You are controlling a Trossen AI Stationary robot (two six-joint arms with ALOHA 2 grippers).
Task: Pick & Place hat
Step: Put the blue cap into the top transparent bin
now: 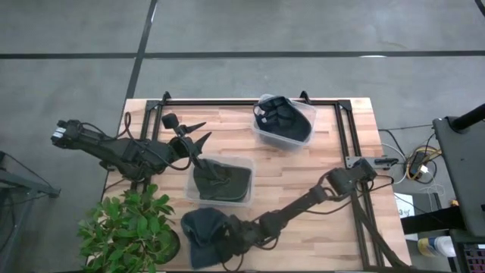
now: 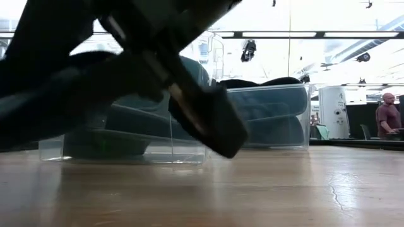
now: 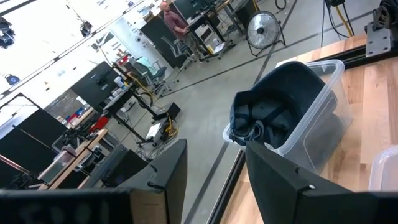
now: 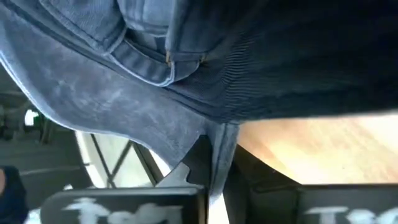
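Green leaves of a potted plant (image 1: 125, 227) fill the surface's (image 1: 333, 174) near left corner. Above it my left gripper (image 1: 198, 133) hangs with its fingers (image 3: 168, 180) spread, pinching nothing, just beside the middle clear bin (image 1: 220, 182), which holds a dark hat (image 1: 221, 182). Near the front edge lies another dark hat (image 1: 203, 236), a denim one, and my right gripper (image 1: 227, 236) is at it, fingers (image 4: 214, 158) pressed together on its brim. Farther right, at the back edge, a second clear bin (image 1: 285, 121) carries folded dark hats (image 3: 267, 112). Beyond the surface, a person (image 2: 386, 116) stands in the room.
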